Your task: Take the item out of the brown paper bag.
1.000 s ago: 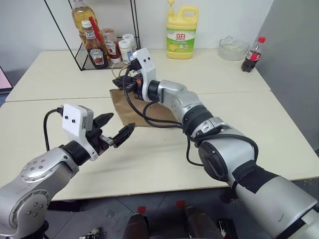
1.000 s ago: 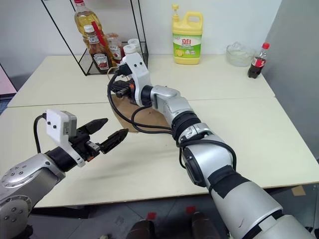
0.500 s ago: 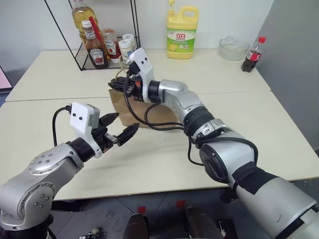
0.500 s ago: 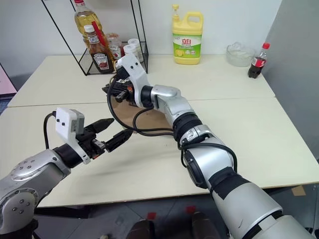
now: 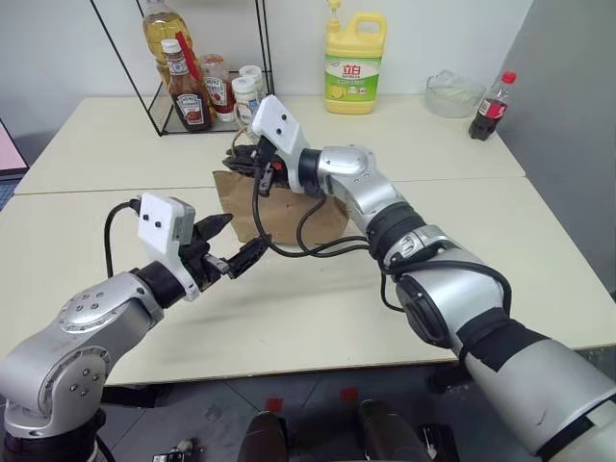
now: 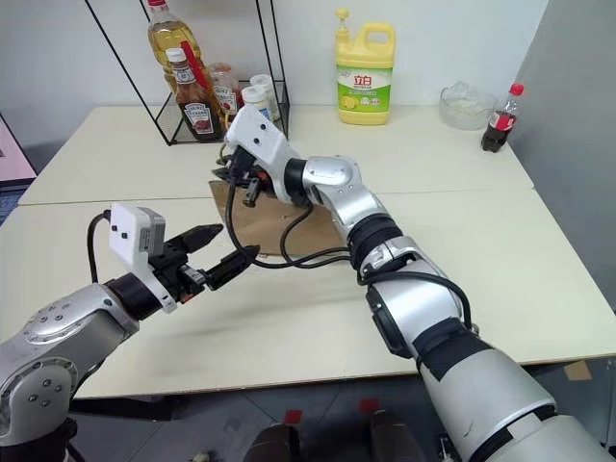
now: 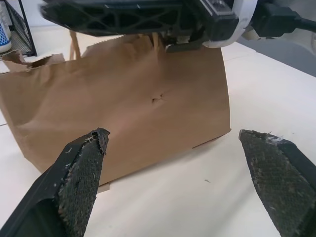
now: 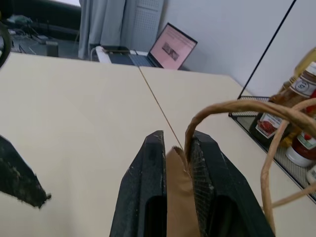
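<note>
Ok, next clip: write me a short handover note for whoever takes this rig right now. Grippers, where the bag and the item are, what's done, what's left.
Right gripper: shut on a cord handle of the brown paper bag, above its top edge.
Left gripper: open, holding nothing, just short of the bag's near side, pointed at it.
Bag: standing on the table, in front of the wire rack.
Item: can't be seen; presumably inside the bag.
Done: bag handle gripped.
Left: reach in, grasp the item, lift it out.
</note>
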Robot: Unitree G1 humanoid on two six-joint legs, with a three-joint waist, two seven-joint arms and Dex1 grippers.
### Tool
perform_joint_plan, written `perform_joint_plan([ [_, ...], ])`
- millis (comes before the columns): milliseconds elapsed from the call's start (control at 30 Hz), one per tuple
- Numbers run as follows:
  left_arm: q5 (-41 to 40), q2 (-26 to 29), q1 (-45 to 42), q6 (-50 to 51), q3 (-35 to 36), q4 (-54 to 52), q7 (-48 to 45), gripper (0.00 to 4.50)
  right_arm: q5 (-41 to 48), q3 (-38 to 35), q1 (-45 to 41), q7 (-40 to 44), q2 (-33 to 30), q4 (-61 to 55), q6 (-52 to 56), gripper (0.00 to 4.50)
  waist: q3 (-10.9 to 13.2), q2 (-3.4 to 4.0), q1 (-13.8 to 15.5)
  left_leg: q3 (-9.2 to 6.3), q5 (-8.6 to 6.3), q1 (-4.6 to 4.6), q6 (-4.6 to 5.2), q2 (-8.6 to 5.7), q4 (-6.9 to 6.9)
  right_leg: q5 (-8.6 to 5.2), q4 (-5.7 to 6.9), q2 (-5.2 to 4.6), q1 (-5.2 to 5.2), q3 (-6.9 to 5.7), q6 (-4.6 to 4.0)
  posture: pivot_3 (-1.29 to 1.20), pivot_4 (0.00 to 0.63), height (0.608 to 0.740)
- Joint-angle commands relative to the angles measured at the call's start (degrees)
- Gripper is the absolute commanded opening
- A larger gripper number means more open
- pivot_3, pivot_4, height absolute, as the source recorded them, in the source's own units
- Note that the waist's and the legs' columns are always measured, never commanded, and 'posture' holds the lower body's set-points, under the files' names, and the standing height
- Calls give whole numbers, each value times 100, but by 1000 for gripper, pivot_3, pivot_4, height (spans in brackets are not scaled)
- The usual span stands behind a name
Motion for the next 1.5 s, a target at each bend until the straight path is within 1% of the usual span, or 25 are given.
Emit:
perform_joint_plan([
  [33,60,9,-131,-137,-86,-25,-88,4500,-241,89,-167,-240,-191,-23,-112,395,0,0,0,0,1,0,-2,0,0,0,0,0,0,0,0,0,150,740],
  [100,99,-8,-176,-162,-158,21,-108,4500,-362,159,-157,-254,-276,5,-57,395,0,0,0,0,2,-1,-4,0,1,0,0,0,0,0,0,0,150,740],
  [200,157,-24,-243,-195,-224,99,-169,4500,-400,186,-64,-5,-377,-60,20,395,0,0,-1,0,3,0,-5,0,1,0,1,0,0,1,0,0,150,740],
  [233,177,-31,-263,-203,-242,122,-187,4500,-411,207,-26,75,-409,-89,34,1092,0,0,-1,1,3,0,-6,0,1,0,1,0,0,1,0,0,150,740],
  [267,192,-39,-278,-209,-257,138,-198,4500,-415,226,4,129,-435,-111,47,1278,0,0,0,1,4,0,-6,0,1,0,2,0,0,1,0,0,150,740],
  [333,217,-55,-303,-235,-304,169,-223,4500,-405,233,75,232,-494,-170,83,1819,0,0,0,0,4,0,-7,0,1,0,3,0,0,1,0,0,150,740],
  [567,326,-99,-449,-300,-432,320,-334,4500,-389,205,269,364,-844,-390,188,4319,0,-1,7,0,4,0,-7,-1,4,0,6,0,1,1,0,0,150,740],
  [600,346,-107,-473,-309,-457,339,-351,4500,-361,182,302,382,-910,-445,226,4453,0,-1,7,0,4,0,-7,-1,5,0,6,0,2,1,0,0,150,740],
  [767,402,-130,-553,-324,-508,402,-437,4500,-222,116,507,571,-1193,-835,415,4453,-1,-1,6,0,4,1,-8,-1,6,0,8,0,2,1,0,0,150,740],
  [1033,513,-95,-667,-326,-556,525,-610,4500,-43,126,1139,914,-1665,-1940,965,4453,0,-1,9,0,4,1,-7,-1,9,0,12,-1,3,1,0,0,150,740],
  [1133,572,11,-752,-326,-529,650,-758,4500,234,2,1599,1054,-1972,-2886,1436,4453,0,-1,25,-2,4,0,-7,-2,11,0,12,-1,4,1,0,0,150,740],
  [1200,678,169,-866,-378,-514,828,-927,4500,500,-141,2219,1133,-2289,-3974,1909,4453,0,-1,54,-1,4,0,-7,-2,13,0,13,-1,4,1,0,0,150,740],
  [1267,816,373,-1001,-459,-522,1034,-1142,4500,756,-318,2844,1010,-2555,-5075,2609,4453,0,-1,85,-8,4,-3,-6,-5,18,0,14,-2,6,-2,0,0,150,740],
  [1333,957,554,-1130,-566,-533,1261,-1356,4500,896,-413,3315,759,-2711,-5957,3225,4453,0,0,92,-9,2,-4,-4,-6,17,0,13,-3,6,-3,1,0,150,740],
  [1400,1296,755,-1411,-812,-701,1654,-1582,4500,1016,-502,3849,460,-2813,-6867,3855,4453,0,1,95,-6,-3,-2,6,-6,18,-1,12,-3,5,-1,2,0,150,740],
  [1500,2143,861,-2297,-1521,-1128,2791,-1744,4500,1084,-629,4685,-336,-2629,-8125,4787,4453,0,0,107,-7,-3,2,9,-5,18,-3,14,1,6,-1,4,0,150,740],
])
